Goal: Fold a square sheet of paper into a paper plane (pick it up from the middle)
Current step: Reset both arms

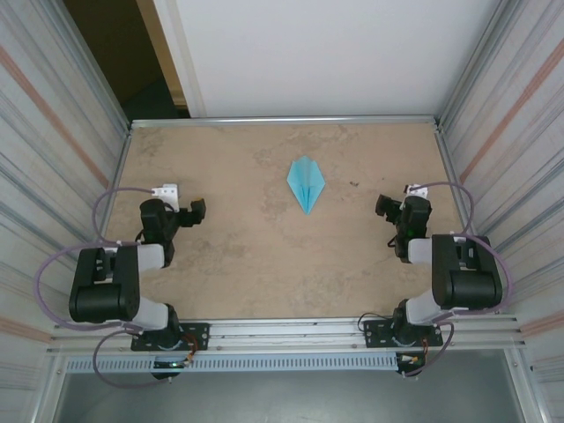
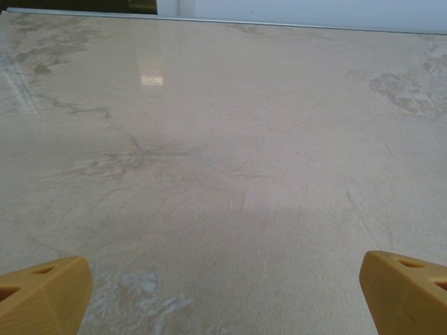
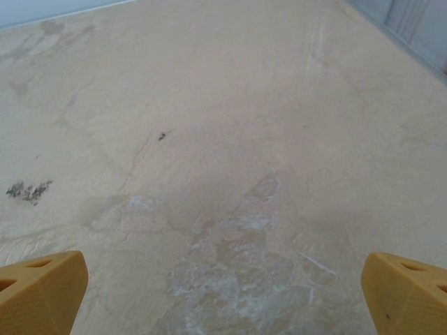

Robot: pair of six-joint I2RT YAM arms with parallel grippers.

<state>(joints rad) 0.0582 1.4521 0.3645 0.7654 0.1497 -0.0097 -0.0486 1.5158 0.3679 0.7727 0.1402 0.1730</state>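
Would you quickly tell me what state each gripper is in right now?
Left gripper: open, holding nothing.
Right gripper: open, holding nothing.

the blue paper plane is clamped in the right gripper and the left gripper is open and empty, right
No: the top view shows the paper plane lying on the table, clear of the right gripper, which is open. The left gripper is open and empty.

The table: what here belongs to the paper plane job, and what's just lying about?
Job:
paper plane, already folded
left claw, open
right claw, open

Lying about:
dark speck on the table
grey smudge
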